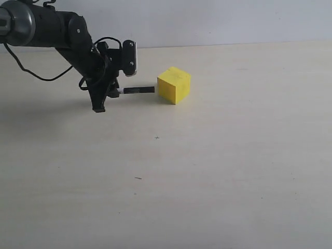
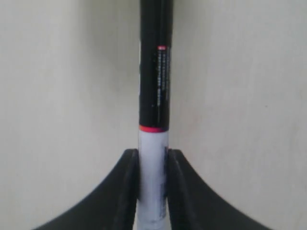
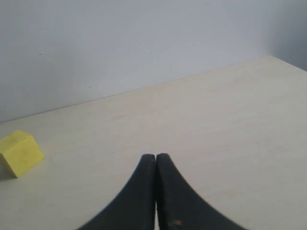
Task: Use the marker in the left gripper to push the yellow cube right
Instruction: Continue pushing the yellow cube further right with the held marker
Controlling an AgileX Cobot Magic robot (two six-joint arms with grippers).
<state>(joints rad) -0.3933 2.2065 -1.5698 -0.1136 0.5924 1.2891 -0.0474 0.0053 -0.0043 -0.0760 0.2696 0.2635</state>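
The yellow cube point(image 1: 174, 84) sits on the pale table toward the back, also seen small in the right wrist view point(image 3: 20, 153). My left gripper point(image 1: 115, 92) is shut on the marker point(image 1: 138, 90), which lies level and points right. Its black cap tip reaches the cube's left face, touching or nearly so. In the left wrist view the black fingers point(image 2: 128, 182) clamp the marker's point(image 2: 154, 86) white barrel just below the red band; the cube is out of that view. My right gripper point(image 3: 155, 156) is shut with nothing in it and does not show in the exterior view.
The light wooden table point(image 1: 207, 171) spreads wide to the right of the cube and toward the front. A pale wall point(image 1: 207, 21) rises behind its far edge. Loose black cables point(image 1: 31, 72) hang from the left arm.
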